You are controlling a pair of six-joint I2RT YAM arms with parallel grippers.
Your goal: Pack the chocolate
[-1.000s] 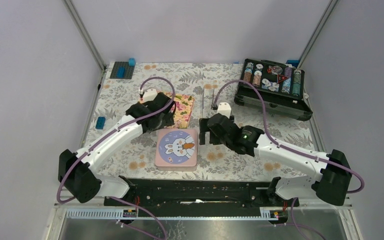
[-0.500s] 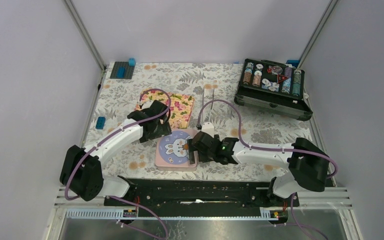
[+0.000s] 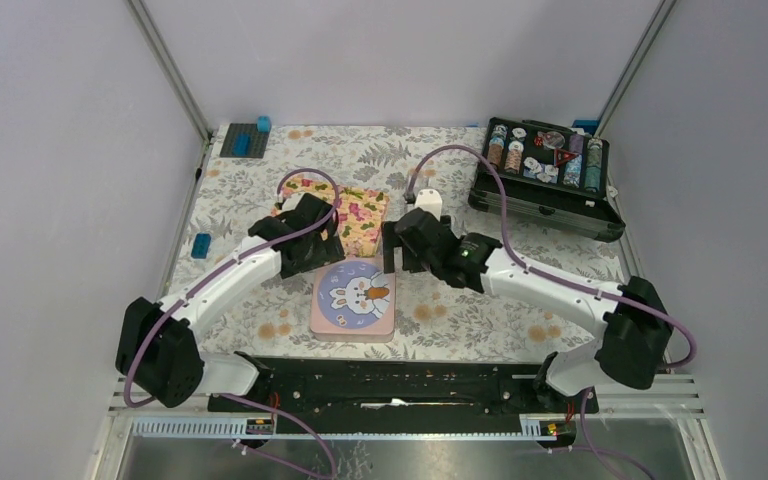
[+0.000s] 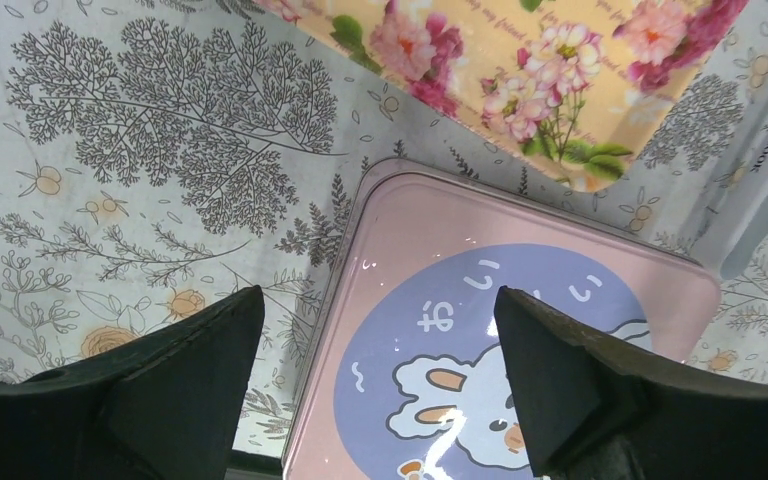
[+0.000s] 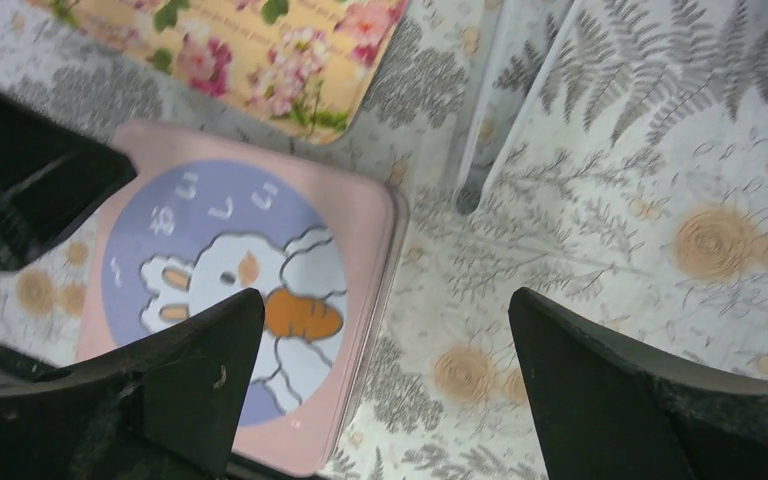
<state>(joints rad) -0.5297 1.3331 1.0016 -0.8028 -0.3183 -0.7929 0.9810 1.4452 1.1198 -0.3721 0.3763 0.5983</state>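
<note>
No chocolate pieces show in any view. A closed pink tin with a rabbit and carrot on its lid lies at the table's middle front. It also shows in the left wrist view and the right wrist view. My left gripper is open and empty above the tin's far left corner, straddling its left edge. My right gripper is open and empty above the tin's far right edge.
A yellow floral mat lies just behind the tin. Grey tongs lie right of it. A black case of poker chips stands at the back right. A blue block and a grey brick plate are at the left.
My right gripper went down to the tin's right side half a second ago and has since pulled back up and away from it. My left gripper shifted slightly toward the tin.
</note>
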